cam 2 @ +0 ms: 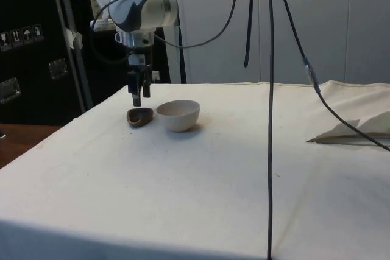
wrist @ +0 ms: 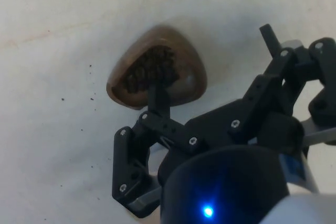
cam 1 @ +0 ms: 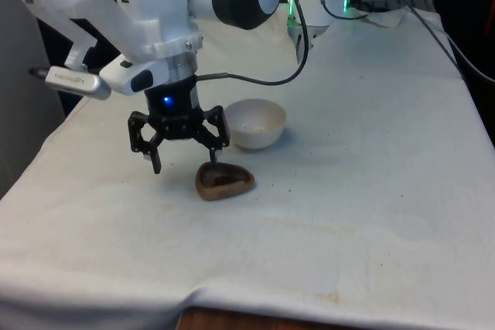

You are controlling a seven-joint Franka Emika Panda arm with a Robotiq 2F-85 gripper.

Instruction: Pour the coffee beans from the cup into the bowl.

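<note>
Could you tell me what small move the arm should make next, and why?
Probably lower a little further so the open jaws straddle the brown cup's rim. The gripper hangs just above it, one finger over the beans, and the cup stands ungrasped beside the white bowl.

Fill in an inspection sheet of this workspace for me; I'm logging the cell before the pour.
Surface: white cloth, faint stains, a few dark specks.
Job's things: brown cup with coffee beans, upright; white bowl beside it, apart.
Clutter: crumpled white sheet at the far edge.
Grippers: tool open, just above the cup, one finger over its rim.
Cables: black cables hang across the side view.
Surroundings: dark cabinets.
</note>
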